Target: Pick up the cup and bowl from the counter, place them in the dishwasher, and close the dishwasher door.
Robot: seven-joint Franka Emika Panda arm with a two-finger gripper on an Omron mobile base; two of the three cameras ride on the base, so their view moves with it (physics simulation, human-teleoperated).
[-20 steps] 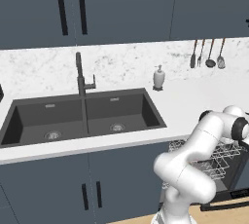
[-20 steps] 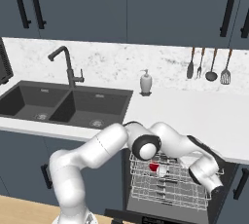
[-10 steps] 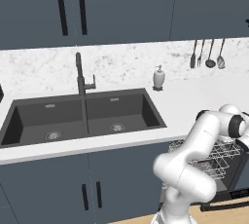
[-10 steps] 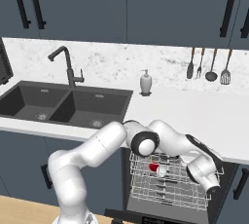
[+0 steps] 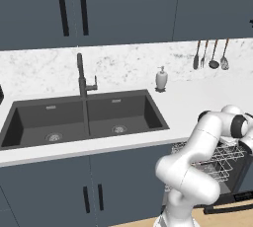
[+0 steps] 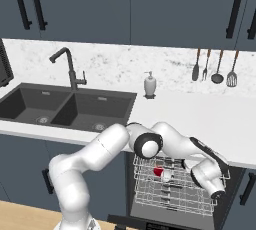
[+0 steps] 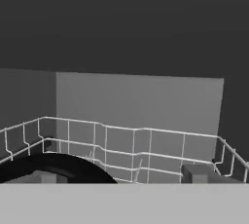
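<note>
A white robot arm reaches from the floor in front of a long white marbled worktop (image 6: 210, 116) down into the open dishwasher (image 6: 175, 189), whose silver wire rack (image 6: 170, 194) is pulled out beneath the worktop's edge. A red cup (image 6: 159, 172) lies in the rack, near its back left. The pincer (image 6: 217, 194) sits low at the rack's right side, so the cup lies to its left and a little farther back. In the hand view a dark rounded rim, probably the bowl (image 7: 53, 167), lies in the rack just behind the pincer's left fingertip. The pincer is wide open. With cup and likely bowl loaded, closing seems next: the dishwasher door (image 6: 150, 222) hangs open below and in front of the pincer, its long axis running left to right.
</note>
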